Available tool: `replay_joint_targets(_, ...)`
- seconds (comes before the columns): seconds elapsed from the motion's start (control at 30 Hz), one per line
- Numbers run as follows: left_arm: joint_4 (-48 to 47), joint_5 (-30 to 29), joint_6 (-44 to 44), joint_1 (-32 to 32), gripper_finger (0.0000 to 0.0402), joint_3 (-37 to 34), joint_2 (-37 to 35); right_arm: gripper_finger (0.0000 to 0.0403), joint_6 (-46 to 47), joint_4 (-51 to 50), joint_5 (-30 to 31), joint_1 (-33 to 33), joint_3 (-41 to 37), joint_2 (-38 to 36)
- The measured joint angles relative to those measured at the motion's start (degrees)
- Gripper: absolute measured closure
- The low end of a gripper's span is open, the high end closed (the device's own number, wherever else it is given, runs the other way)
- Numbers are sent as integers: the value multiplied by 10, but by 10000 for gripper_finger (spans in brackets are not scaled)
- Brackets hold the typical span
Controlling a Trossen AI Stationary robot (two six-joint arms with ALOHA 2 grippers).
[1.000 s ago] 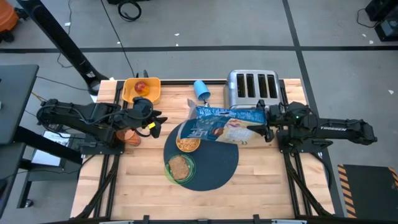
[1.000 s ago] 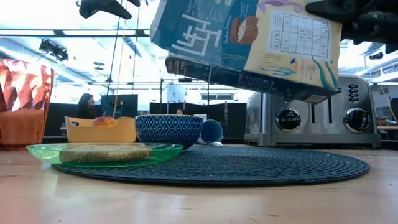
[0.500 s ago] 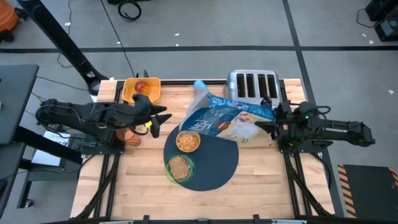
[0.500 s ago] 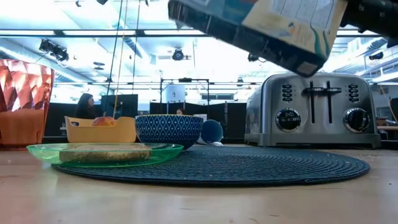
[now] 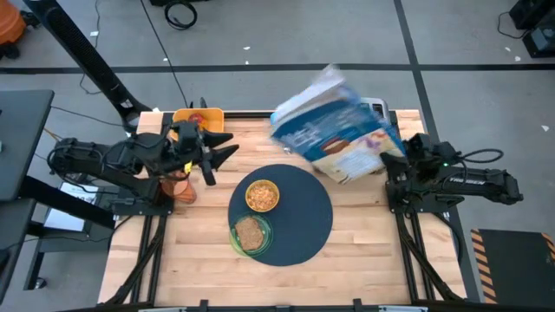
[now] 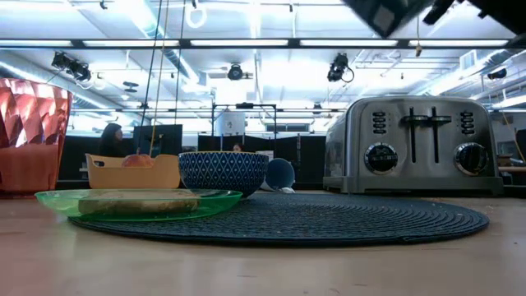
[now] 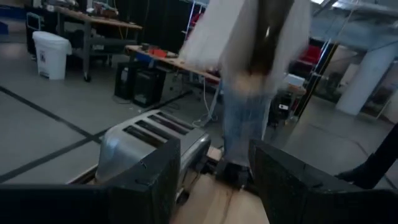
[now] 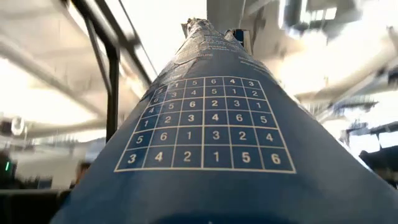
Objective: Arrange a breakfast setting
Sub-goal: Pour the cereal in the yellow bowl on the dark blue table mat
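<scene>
The round dark mat (image 5: 282,214) is lying flat near the middle of the wooden surface (image 5: 373,243). On it, a small bowl (image 5: 262,196) holding cereal is sitting toward the mat's left-rear part; in the low view the bowl's outside is showing a blue-and-white pattern. Just in front of the bowl, the green plate (image 5: 236,243) with a slice of toast (image 5: 250,232) is overlapping the mat's left edge. An orange tumbler (image 6: 31,136) is standing at the left side of the surface, well apart from the mat.

Above the rear right of the surface, a blue cereal box (image 5: 336,135) is hanging tilted in the air, covering most of the silver toaster (image 6: 419,145) beneath it in the high view. The right tool (image 5: 390,154) is pinching the box at its lower right end, its fingers spread around the box's width.

The left tool (image 5: 221,152) is hovering over the rear left of the surface with its fingers spread and nothing between them, beside the orange-yellow tray (image 5: 208,116), where a red apple (image 6: 137,160) is resting. A blue cup (image 6: 279,173) is lying behind the mat, next to the toaster.
</scene>
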Motion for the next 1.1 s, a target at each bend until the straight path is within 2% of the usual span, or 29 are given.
replay_joint_targets(0.13, 49, 1, 4, 7, 195, 1, 33, 131, 2, 62, 17, 0, 2, 18)
replay_joint_targets(0.27, 79, 7, 7, 23, 155, 1, 90, 131, 4, 82, 22, 0, 1, 46)
replay_joint_targets(0.47, 197, 103, 66, 57, 88, 0, 184, 131, 7, 115, 12, 0, 1, 68)
replay_joint_targets(0.77, 423, 211, 97, 104, 81, 0, 283, 131, 6, 123, 6, 0, 1, 71)
replay_joint_targets(0.97, 550, 237, 107, 128, 81, 0, 336, 131, 4, 132, 3, 0, 1, 88)
replay_joint_targets(1.1, 630, 282, 103, 143, 81, 0, 366, 131, -1, 148, 9, 0, 2, 106)
